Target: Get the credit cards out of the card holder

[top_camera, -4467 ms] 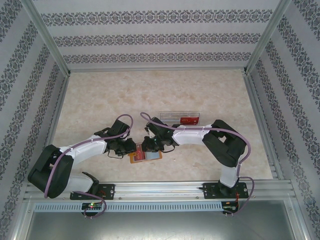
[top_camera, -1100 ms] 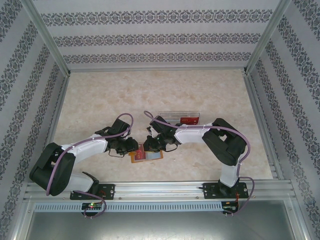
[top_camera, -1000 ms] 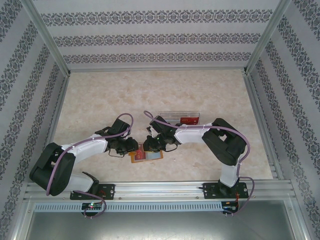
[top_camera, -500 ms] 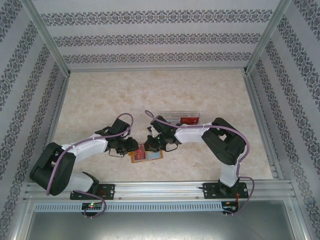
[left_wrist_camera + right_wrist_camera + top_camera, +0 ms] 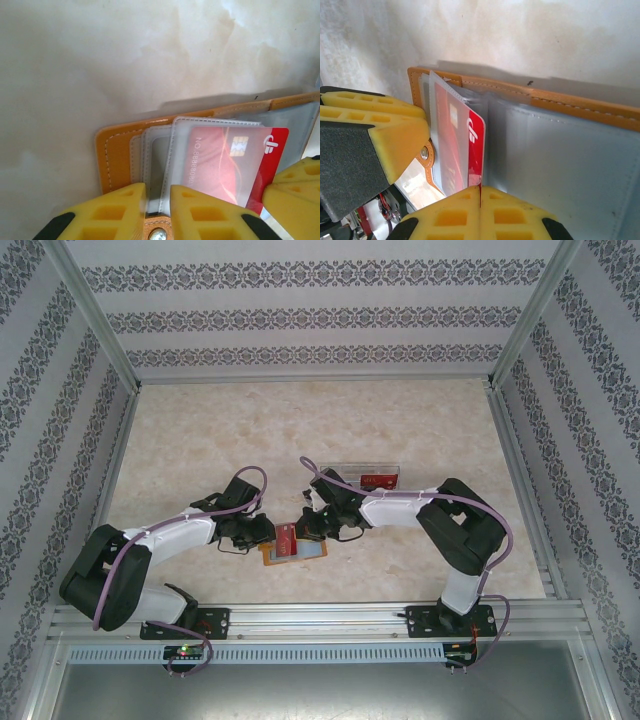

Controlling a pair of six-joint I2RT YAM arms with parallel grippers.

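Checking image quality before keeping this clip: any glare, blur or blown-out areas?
Top external: evenly lit, sharp, card holder small. Left wrist: tabletop washed out, number on the red credit card partly readable through its sleeve, left gripper soft. Right wrist: pale sheen on the clear pockets, right gripper close and blurred.

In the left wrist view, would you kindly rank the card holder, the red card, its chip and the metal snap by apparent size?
Largest first: card holder, red card, chip, metal snap; the snap is partly cut off.
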